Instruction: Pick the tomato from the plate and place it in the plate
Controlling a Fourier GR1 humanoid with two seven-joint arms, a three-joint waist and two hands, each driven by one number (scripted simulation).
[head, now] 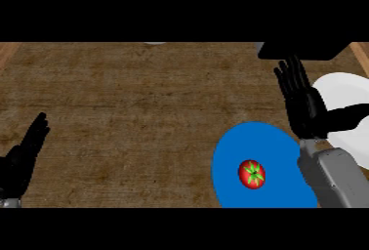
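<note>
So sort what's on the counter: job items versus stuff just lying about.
Job: tomato; blue plate under it; white plate; right hand, open.
Lying about: black object at the top; left hand, resting open at the left edge.

Brown wood-grain tabletop (137, 112) across nearly the whole view, streaked with fine darker lines running left to right. Mottled in tone, somewhat lighter patches toward the middle and upper left, darker along the lower part. Paler wooden strips at the top left corner (7, 51) and top right corner (359, 53), slanting outward like a border or edge trim. Black boxy shape (302, 50) at the upper right, flat and featureless, cut off by the top of the view. Small pale grey sliver (154, 43) at the top edge near the middle, too little showing to identify. Even, soft light, no strong shadows on the wood.
</note>
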